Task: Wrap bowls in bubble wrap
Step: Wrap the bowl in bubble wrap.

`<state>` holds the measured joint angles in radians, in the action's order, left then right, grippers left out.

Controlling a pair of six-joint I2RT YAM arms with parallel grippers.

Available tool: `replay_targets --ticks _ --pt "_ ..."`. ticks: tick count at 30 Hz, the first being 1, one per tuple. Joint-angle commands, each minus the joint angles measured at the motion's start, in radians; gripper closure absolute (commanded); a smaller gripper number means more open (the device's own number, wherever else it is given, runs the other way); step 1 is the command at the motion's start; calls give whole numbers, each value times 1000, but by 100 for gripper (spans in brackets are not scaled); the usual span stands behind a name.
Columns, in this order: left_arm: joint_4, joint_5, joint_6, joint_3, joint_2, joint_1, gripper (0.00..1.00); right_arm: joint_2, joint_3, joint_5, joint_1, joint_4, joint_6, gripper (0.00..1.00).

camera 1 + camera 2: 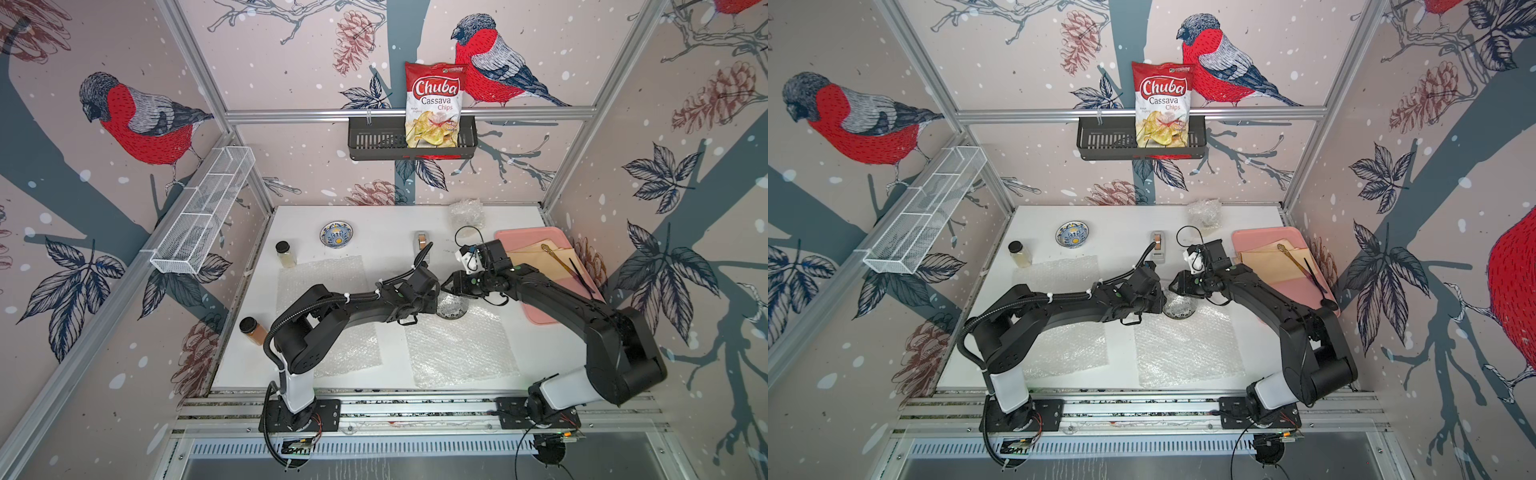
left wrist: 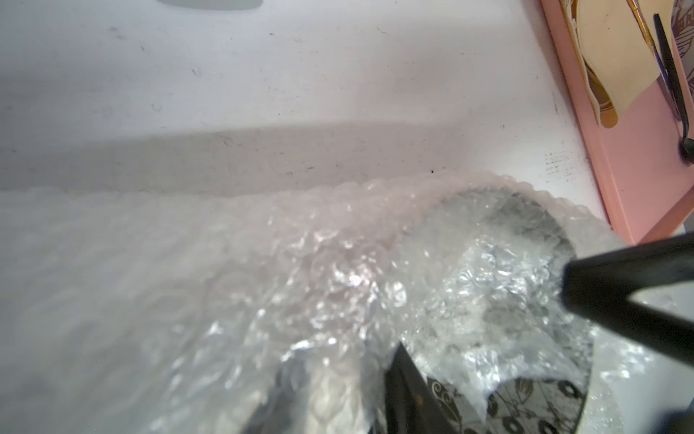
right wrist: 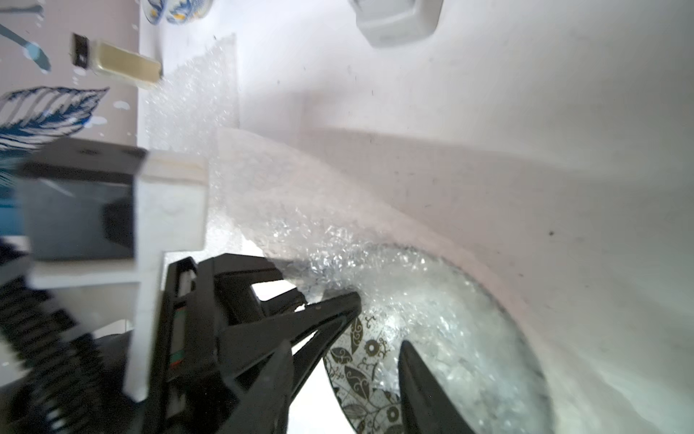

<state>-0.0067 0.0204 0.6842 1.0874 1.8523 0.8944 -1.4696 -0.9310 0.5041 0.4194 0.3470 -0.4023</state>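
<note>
Black-and-white bowl (image 1: 453,311), leaf-and-scroll pattern inside, sits mouth-up at centre of both top views, on the far end of a bubble wrap (image 1: 459,353) sheet. A fold of wrap covers most of its inside. Left gripper (image 3: 330,297), at bowl's left, has jaws parted over wrap at the rim. Right gripper (image 1: 448,287), at bowl's upper edge: jaws parted, empty. Bowl round, no long axis.
</note>
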Motion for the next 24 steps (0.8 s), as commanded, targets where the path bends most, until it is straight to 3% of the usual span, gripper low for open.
replay_targets --ticks 1,4,8,24 --pt "-7 14 -8 8 5 1 64 25 -19 -37 -48 35 34 50" --pt "-11 15 -10 12 5 1 64 -1 -27 -173 -75 48 58 46" --pt "-20 18 -15 17 1 1 64 -49 -22 -255 -76 56 90 44" --pt "-54 38 -36 57 23 1 64 -138 -15 -338 -21 105 94 46"
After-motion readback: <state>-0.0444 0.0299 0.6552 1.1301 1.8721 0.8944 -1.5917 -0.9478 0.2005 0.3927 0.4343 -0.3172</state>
